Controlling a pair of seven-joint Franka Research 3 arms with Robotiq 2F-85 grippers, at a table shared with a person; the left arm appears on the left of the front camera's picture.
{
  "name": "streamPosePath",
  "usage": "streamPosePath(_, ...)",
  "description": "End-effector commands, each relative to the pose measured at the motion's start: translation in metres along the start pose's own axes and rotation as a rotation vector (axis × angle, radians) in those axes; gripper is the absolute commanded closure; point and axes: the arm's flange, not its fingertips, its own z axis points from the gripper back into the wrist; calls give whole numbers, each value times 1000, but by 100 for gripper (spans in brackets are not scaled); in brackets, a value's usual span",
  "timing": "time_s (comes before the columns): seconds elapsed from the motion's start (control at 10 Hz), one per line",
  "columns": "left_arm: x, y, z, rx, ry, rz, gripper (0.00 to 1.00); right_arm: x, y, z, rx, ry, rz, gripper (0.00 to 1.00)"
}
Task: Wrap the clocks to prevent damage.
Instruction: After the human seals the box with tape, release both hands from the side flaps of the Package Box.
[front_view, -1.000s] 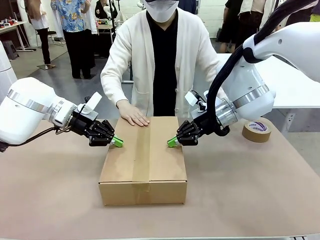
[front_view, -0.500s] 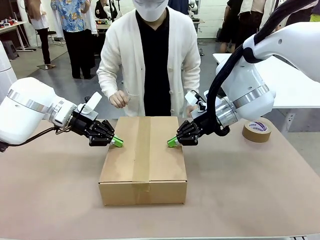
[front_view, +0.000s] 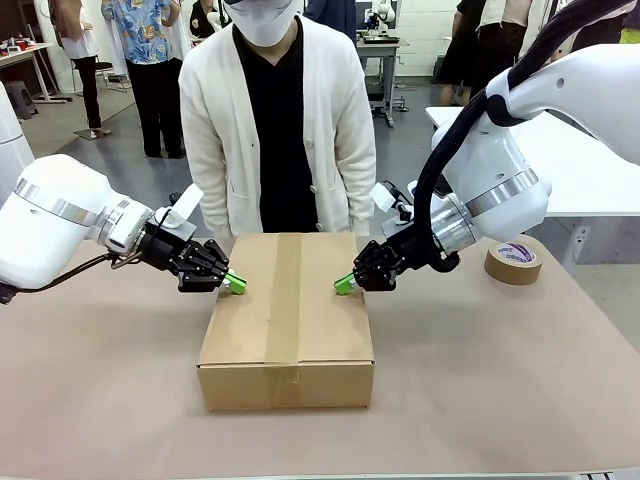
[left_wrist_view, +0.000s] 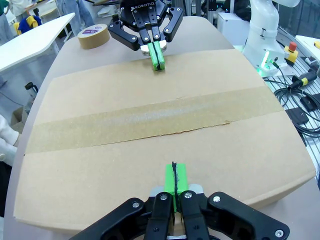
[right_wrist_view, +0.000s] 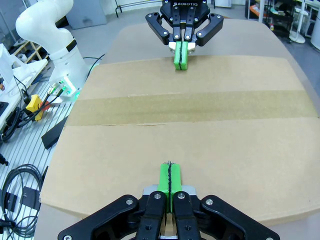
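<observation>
Lengthwise box (front_view: 286, 318) runs toward person | tape seam along it | both fingers clenched, empty

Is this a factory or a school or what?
It looks most like a robot lab or workshop. Two white robot arms press a taped cardboard box on a table, a roll of tape sits nearby, and cables and more work tables stand around.
</observation>
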Motion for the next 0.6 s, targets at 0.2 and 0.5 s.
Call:
streamPosePath(0.2,21,-3,45,25,51,-4,100,30,14,17,44,55,16,99)
streamPosePath(0.5,49,-29,115,13,161,0,100,83,50,75,75,171,-17,99)
